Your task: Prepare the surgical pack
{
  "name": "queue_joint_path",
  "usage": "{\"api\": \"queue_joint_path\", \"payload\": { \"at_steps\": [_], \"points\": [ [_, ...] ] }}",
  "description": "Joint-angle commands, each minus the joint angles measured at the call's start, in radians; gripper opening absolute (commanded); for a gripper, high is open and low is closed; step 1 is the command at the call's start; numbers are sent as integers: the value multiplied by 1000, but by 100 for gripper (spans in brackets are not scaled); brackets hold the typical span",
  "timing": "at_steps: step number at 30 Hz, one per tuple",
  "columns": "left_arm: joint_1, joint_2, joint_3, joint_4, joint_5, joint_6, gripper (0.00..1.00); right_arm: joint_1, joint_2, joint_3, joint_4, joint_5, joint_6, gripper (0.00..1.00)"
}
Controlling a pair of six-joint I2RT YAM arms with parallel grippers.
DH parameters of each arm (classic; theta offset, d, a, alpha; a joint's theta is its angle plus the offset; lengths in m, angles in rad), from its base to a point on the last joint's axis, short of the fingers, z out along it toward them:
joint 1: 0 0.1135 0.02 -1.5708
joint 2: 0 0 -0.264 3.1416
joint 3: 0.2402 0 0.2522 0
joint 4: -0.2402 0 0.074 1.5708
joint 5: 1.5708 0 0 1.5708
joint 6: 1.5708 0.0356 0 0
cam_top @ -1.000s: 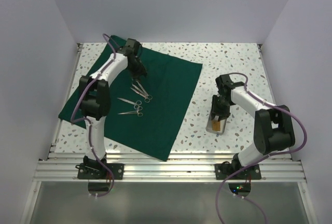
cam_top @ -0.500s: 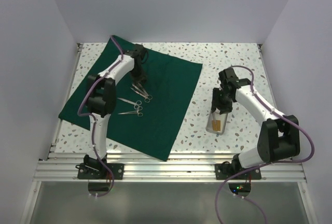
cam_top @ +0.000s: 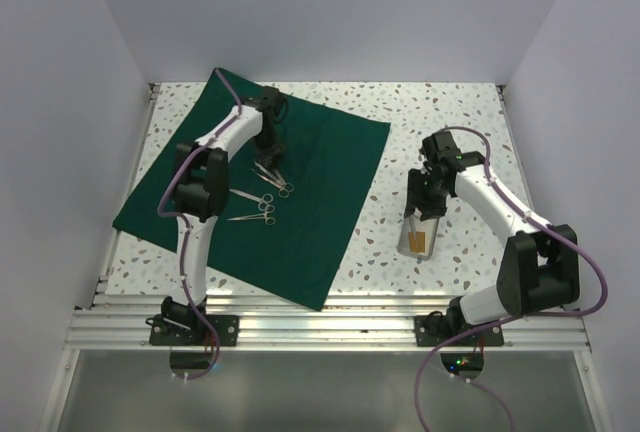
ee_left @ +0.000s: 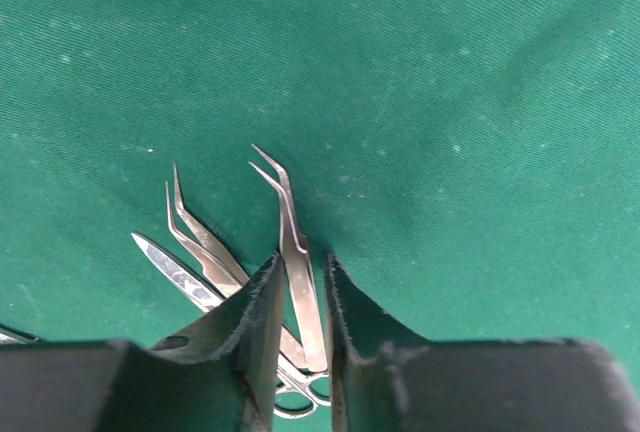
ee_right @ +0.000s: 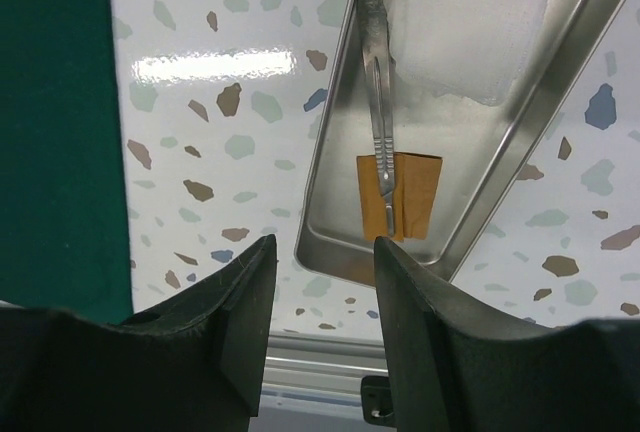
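The dark green drape [cam_top: 320, 202] lies flat on the left of the table. Steel scissors and forceps [cam_top: 262, 198] lie in a cluster on it. My left gripper [cam_top: 270, 152] is down at the cluster's far end. In the left wrist view the left gripper [ee_left: 300, 262] is shut on a curved forceps [ee_left: 290, 232], with a second forceps [ee_left: 200, 237] just left of it. The steel tray [cam_top: 418, 242] sits on bare table at the right. My right gripper [ee_right: 322, 247] hangs open over the tray's far end. The tray holds white gauze [ee_right: 470, 22] and a slim steel tool [ee_right: 380, 122].
A brown paper patch [ee_right: 415, 197] lies under the tool's tip in the tray. The drape's right edge [ee_right: 60, 132] is a short way left of the tray. White walls enclose the table, and an aluminium rail [cam_top: 330, 327] runs along its near edge.
The left jaws have closed in around the curved forceps, and the left arm's elbow has swung inward. The right jaws have widened a little, and the right gripper has shifted slightly back.
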Motion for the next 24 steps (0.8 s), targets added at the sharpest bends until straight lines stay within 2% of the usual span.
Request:
{"api": "queue_joint_path", "payload": {
  "at_steps": [1, 3, 4, 5, 6, 8, 10, 11, 14, 16, 18, 20, 24],
  "points": [
    [7, 14, 33, 13, -24, -7, 24, 2, -20, 19, -3, -29, -17, 48],
    [7, 3, 39, 10, -16, 9, 12, 5, -14, 28, 1, -46, -18, 48],
    [6, -6, 42, 8, -10, 18, 1, 5, -13, 36, 3, -66, -26, 48],
    [6, -20, 44, 5, -1, 42, 0, 6, -10, 45, 11, -109, -30, 48],
    [3, -33, 45, 2, 13, 55, 0, 11, -1, 72, 11, -130, -33, 49],
    [0, -93, 44, 23, 86, 110, 0, 22, 13, 103, 20, -213, -43, 59],
    [-6, -162, 10, 48, 218, 153, 0, 31, 33, 135, 37, -276, -43, 67],
    [-6, -187, -10, 68, 265, 185, 0, 37, 36, 137, 78, -375, -38, 69],
    [-16, -300, -152, 144, 424, 194, 0, 87, 62, 142, 159, -475, -11, 77],
    [-19, -380, -265, 166, 514, 161, 0, 156, 82, 154, 207, -506, 32, 79],
    [-28, -465, -397, 259, 597, 95, 0, 213, 91, 149, 306, -526, 78, 80],
    [-39, -509, -456, 318, 631, 44, 0, 238, 105, 132, 432, -551, 190, 77],
    [-86, -572, -493, 303, 608, 21, 0, 288, 139, 177, 469, -510, 258, 74]
  ]
}}
